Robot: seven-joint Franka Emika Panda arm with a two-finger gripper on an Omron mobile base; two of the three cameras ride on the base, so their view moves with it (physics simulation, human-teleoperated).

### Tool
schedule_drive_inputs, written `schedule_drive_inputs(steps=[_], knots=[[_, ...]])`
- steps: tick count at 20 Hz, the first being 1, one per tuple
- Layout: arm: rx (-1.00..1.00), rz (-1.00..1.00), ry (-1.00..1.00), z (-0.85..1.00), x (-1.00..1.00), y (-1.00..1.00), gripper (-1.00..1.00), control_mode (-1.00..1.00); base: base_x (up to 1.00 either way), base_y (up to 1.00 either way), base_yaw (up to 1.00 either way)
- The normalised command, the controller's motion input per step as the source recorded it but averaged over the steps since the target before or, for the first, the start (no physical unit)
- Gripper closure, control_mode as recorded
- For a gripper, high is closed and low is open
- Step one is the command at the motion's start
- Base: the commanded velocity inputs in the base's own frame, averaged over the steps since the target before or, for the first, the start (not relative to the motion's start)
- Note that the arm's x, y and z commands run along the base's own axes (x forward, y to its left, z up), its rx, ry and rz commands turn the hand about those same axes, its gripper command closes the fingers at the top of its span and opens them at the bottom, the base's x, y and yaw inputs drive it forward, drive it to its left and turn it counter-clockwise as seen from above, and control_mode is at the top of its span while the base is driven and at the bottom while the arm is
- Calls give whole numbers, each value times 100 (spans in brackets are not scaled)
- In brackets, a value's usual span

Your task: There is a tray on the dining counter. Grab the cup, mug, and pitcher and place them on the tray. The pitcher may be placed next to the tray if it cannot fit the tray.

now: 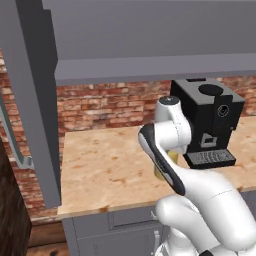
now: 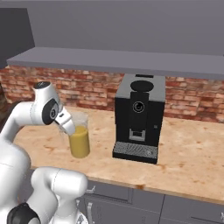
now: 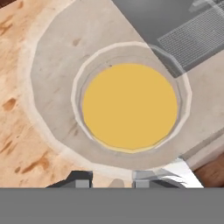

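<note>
On the counter (image 2: 183,153), clear pitcher (image 2: 79,135) (upright) holds orange-yellow liquid.

Wood-grain worktop (image 2: 183,162), light beige with darker brown flecks, set against a red brick wall (image 2: 92,89) on grey base cabinets (image 2: 127,201). Two things stand directly on it. The pitcher (image 2: 79,135), clear glass and roughly half full of orange-yellow liquid, stands upright near the front edge. The black coffee machine (image 2: 139,117) stands just beside it, nearer the wall, its grated drip tray (image 2: 134,151) resting on the worktop.
</note>
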Motion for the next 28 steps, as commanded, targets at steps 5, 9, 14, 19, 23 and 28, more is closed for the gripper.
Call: schedule_drive_inputs(steps=[5,9,14,19,23,28], knots=[[0,0,0,16,-45,-1,100,-100,0,0,0],[0,0,0,19,-54,-4,100,-100,0,0,0],[0,9,0,29,-43,-6,100,-100,0,0,0],[0,20,1,36,-48,-3,100,-100,0,0,0],[0,16,0,46,-37,-1,100,-100,0,0,0],[0,13,0,56,-27,-1,100,-100,0,0,0]])
